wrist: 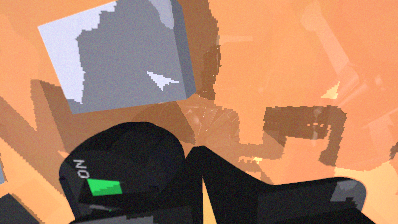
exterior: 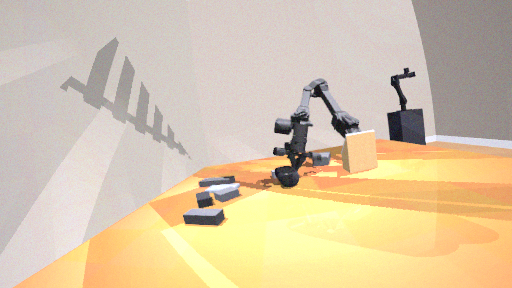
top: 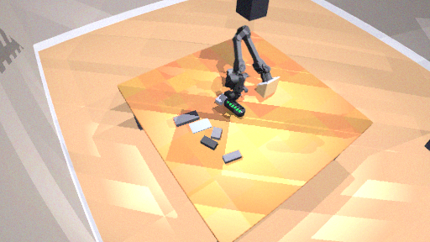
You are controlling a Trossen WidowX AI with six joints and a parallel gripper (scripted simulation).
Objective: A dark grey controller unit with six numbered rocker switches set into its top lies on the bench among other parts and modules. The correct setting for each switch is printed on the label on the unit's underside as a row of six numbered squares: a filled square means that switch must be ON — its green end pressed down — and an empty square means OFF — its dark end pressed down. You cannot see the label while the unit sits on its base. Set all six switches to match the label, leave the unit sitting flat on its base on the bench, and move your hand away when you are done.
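The dark controller unit point(top: 234, 108) point(exterior: 287, 177) point(wrist: 127, 150) sits on the bench with its switch side up. Several green switch ends show in the top view. In the wrist view one green end shows near the ON print, and the rest of the row is hidden by the gripper and the frame edge. The label is hidden underneath. My gripper point(wrist: 198, 151) is shut and empty. It points down at the end of the unit nearest the arm, with its tips close beside or over the unit's rounded end; I cannot tell whether they touch.
A pale grey block point(top: 220, 99) point(wrist: 130, 55) lies close by the unit's end. A beige panel point(top: 268, 88) point(exterior: 361, 152) stands beside the arm base. A long dark module point(top: 186, 118), a white plate point(top: 200, 125) and several small blocks lie farther out on the bench.
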